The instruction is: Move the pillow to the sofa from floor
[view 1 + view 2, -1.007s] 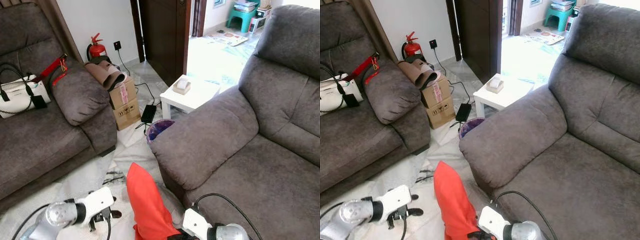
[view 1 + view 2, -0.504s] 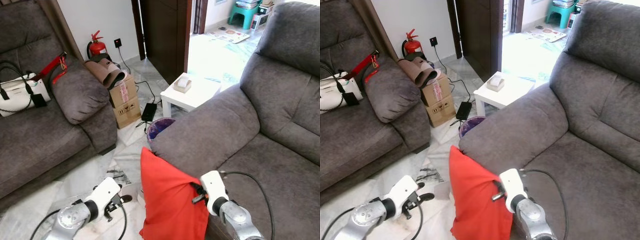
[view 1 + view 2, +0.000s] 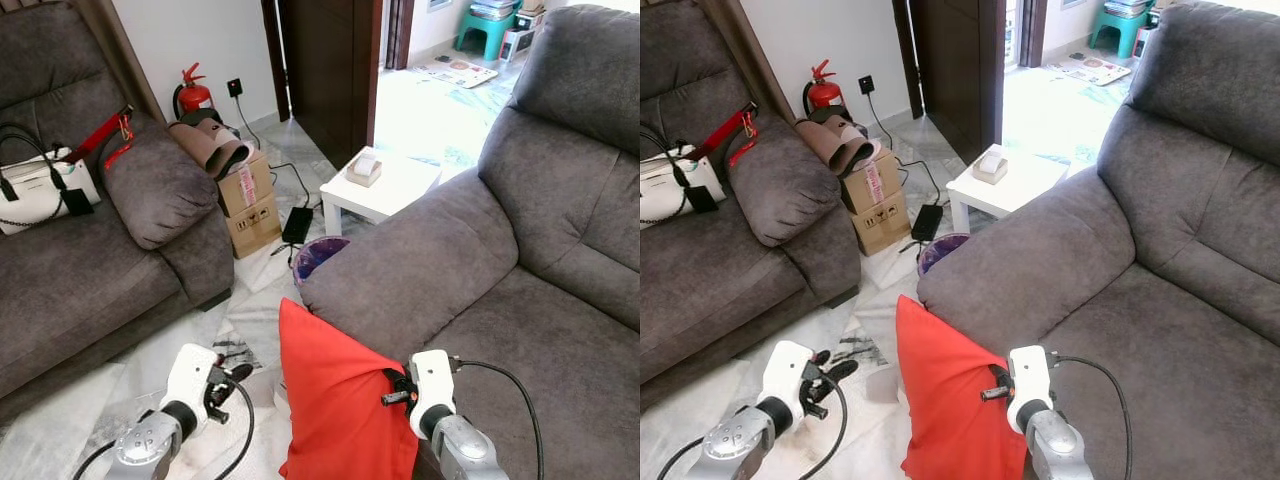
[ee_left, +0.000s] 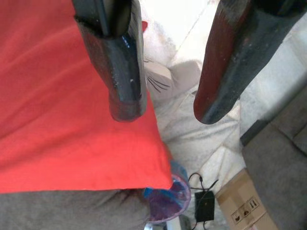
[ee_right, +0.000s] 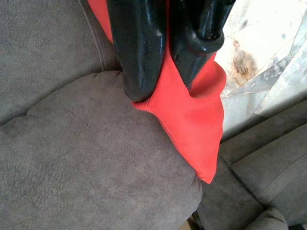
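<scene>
Two fingers of the right tool (image 5: 165,72) pinch the red pillow (image 3: 335,400) beside the sofa (image 3: 420,270); left tool (image 4: 165,103) spread

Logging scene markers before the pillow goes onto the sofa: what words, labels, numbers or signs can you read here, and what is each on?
No text can be read as words.
Upper cardboard box: pinkish label strip, print too small.
Lower cardboard box: dark handling symbols, no legible words.
Fire extinguisher: label too small.
Mat past the doorway: coloured pictures, blurred.
Red pillow, held by the right gripper: no marking seen.
</scene>
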{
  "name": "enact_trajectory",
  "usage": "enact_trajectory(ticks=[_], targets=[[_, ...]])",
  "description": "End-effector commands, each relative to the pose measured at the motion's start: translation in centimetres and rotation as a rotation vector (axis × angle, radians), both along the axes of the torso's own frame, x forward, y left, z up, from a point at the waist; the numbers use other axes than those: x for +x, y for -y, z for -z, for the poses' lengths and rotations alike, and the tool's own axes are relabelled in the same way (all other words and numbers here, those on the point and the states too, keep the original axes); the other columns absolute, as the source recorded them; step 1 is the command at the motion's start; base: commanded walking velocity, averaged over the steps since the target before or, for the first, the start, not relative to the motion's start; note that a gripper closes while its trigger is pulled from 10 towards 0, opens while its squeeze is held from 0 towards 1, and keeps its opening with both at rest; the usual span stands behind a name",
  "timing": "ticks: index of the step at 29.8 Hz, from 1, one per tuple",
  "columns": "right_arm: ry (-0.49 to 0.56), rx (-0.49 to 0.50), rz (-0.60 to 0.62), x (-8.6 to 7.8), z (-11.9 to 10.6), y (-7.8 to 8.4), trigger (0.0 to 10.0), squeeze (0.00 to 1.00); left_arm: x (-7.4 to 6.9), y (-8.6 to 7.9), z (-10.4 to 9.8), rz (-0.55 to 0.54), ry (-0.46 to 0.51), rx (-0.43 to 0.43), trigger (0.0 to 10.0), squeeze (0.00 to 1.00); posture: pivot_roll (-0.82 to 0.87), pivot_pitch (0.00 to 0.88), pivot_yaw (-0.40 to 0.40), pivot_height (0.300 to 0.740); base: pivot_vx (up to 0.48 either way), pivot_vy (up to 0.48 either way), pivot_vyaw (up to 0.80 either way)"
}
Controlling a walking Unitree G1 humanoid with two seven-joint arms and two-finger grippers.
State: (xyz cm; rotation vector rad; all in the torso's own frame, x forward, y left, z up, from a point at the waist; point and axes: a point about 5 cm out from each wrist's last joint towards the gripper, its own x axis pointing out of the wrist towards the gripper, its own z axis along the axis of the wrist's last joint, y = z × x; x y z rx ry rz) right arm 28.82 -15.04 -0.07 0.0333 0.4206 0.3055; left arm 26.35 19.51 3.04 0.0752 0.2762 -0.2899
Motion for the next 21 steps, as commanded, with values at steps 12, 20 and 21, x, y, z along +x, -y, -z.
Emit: enact_trajectory(ticks=[12, 20, 21], targets=[[0.088, 0.027, -0.005, 1.1, -1.52, -0.67, 10.0, 0.0, -0.45, -0.24, 0.34, -0.024, -0.023, -0.012, 10.0, 0.0, 0.1, 0.133, 0.083, 0.74, -0.163, 0.0, 0.0], [0.088, 0.031, -0.016, 1.01, -1.47, -0.89, 10.0, 0.0, -0.47, -0.12, 0.37, -0.014, -0.03, -0.009, 10.0, 0.0, 0.1, 0.135, 0.081, 0.74, -0.254, 0.0, 0.0], [0.087, 0.033, -0.021, 0.97, -1.44, -1.0, 10.0, 0.0, -0.54, -0.03, 0.4, -0.01, -0.032, -0.009, 10.0, 0.0, 0.1, 0.135, 0.081, 0.74, -0.281, 0.0, 0.0]])
